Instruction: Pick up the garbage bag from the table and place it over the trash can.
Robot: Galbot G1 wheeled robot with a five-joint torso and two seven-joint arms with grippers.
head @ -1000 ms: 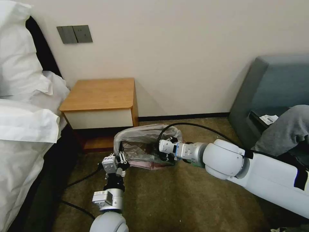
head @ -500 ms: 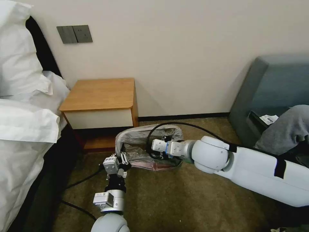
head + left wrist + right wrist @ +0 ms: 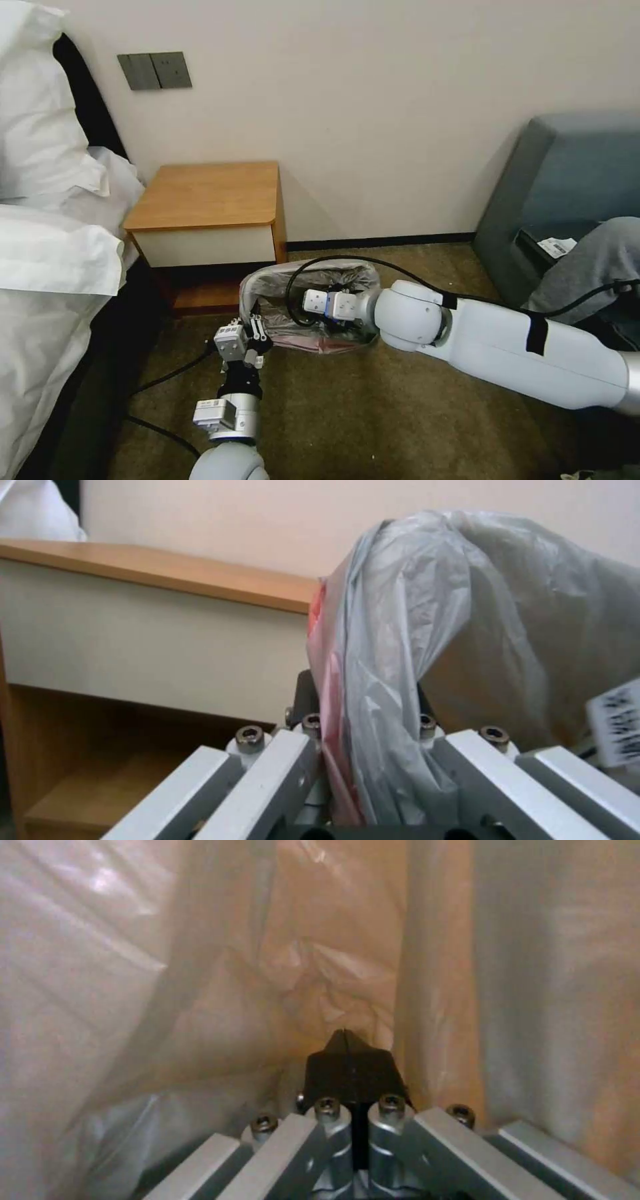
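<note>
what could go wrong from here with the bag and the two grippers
1. The left gripper is clamped on a thin bunched fold of the garbage bag at its red band; a hard pull could tear it or slip it free.
2. The right gripper, shut with nothing between its fingers, is pushed inside the bag; pressing on might poke through the plastic.
3. Either push may shift the light trash can on the carpet.

No text, brand or number can be read anywhere. A white label with black marks sits at the edge of the left wrist view, too blurred to make out (it looks like printed code or lettering). In the head view a white tag on the grey-blue seat carries dark print too small to read.
</note>
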